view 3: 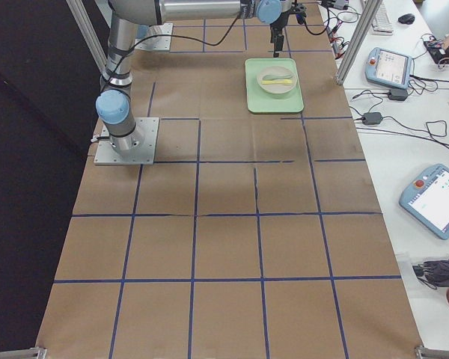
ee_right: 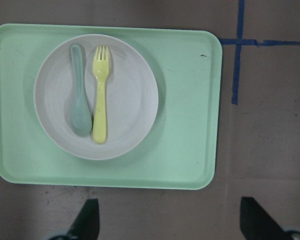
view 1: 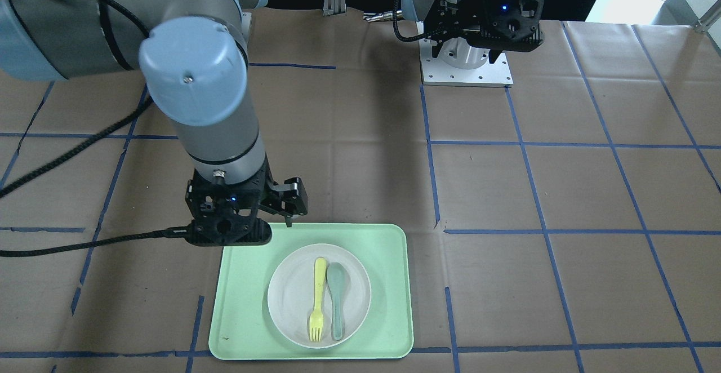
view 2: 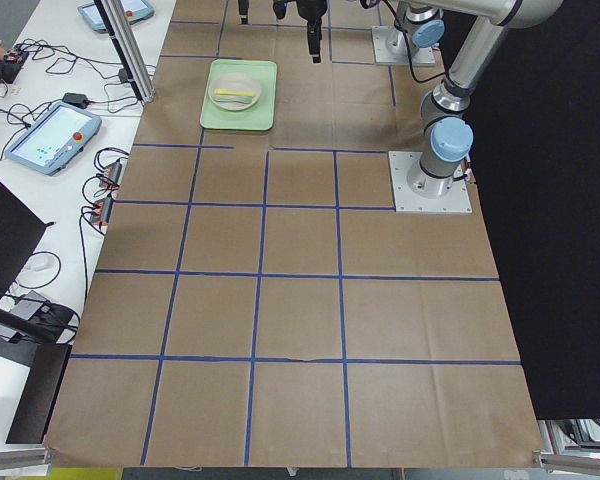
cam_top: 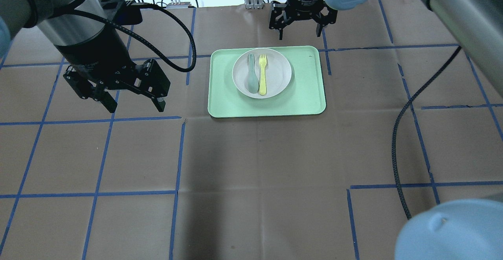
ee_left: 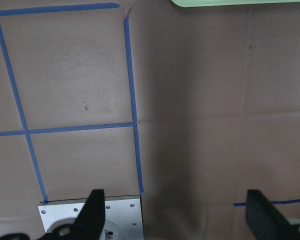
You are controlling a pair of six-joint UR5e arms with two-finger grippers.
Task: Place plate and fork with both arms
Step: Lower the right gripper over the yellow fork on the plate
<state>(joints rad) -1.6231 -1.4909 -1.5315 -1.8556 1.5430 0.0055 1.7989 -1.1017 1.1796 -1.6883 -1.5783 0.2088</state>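
The off-white plate (view 1: 293,300) sits on a light-green tray (view 1: 388,283). The pale-yellow fork (view 1: 319,297) lies on the plate, and both show in the overhead view (cam_top: 262,75) and the right wrist view (ee_right: 100,100). My right gripper (cam_top: 300,32) is open and empty, raised near the tray's edge; its fingers frame the bottom of the right wrist view (ee_right: 172,225). My left gripper (cam_top: 135,107) is open and empty, raised over bare table well to the side of the tray (cam_top: 306,91), whose edge just shows in the left wrist view (ee_left: 240,2).
A grey-green spoon (view 1: 337,300) lies on the plate beside the fork. The left arm's metal base plate (view 1: 467,69) is on the table. A black cable (cam_top: 401,134) hangs over the table's right side. Blue tape lines grid the brown table cover.
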